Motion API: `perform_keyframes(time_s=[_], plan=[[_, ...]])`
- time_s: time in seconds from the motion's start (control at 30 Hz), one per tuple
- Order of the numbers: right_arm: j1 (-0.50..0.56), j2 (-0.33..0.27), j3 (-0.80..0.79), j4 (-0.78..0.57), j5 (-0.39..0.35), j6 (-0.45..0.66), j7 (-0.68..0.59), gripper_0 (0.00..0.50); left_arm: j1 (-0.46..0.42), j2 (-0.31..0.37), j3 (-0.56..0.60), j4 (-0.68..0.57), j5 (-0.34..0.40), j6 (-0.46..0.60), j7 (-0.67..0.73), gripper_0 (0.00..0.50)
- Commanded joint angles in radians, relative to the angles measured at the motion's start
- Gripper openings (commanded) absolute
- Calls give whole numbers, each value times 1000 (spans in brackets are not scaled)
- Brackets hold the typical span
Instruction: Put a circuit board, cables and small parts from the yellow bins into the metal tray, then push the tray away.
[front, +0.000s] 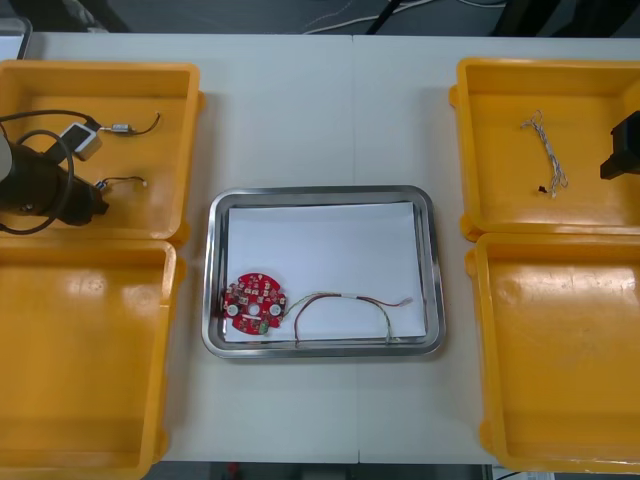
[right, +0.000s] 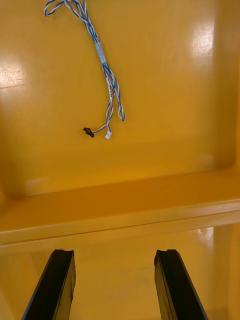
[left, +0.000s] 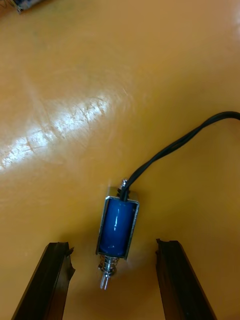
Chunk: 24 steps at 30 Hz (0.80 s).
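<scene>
Left gripper (left: 112, 245) was low over the floor of the far left yellow bin (front: 150, 75), fingers (left: 52, 280) spread wide, gripping nothing. Small metal part (left: 117, 227) with a blue body lay on the bin floor between the two fingers, touching neither. Its black cable (left: 185, 140) ran off away from the gripper. A second small part (front: 121, 128) with a wire lay farther back in the same bin.

Right gripper (right: 115, 252) also stood wide and empty, at the outer side of the far right bin (front: 500, 75). A bin wall lay between its fingers and the twisted blue and white cable (right: 102, 65), which rested on a bin floor well apart from the gripper.

Metal tray (front: 320, 193), white inside, sat on the table (front: 320, 110) between the bins. In it were a red circuit board (front: 255, 303) at the near left corner and a thin cable (front: 345, 305) looping from beside the board along the near edge
</scene>
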Motion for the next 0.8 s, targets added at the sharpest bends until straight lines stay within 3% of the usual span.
perform_keyframes(time_s=[0.03, 0.23, 0.33, 0.8], plan=[[-83, -38, -21, 72, 28, 3, 70, 463, 16, 17, 52, -62, 11, 69, -21, 500], [-155, -40, 43, 222, 69, 2, 150, 461, 5, 44, 61, -122, 9, 164, -14, 500], [-192, -38, 80, 311, 70, -60, 184, 462, -13, 50, 61, -125, 9, 190, -14, 500], [-290, 21, 114, 578, 107, -301, 334, 464, -109, 48, 16, -41, -43, 155, -20, 500]])
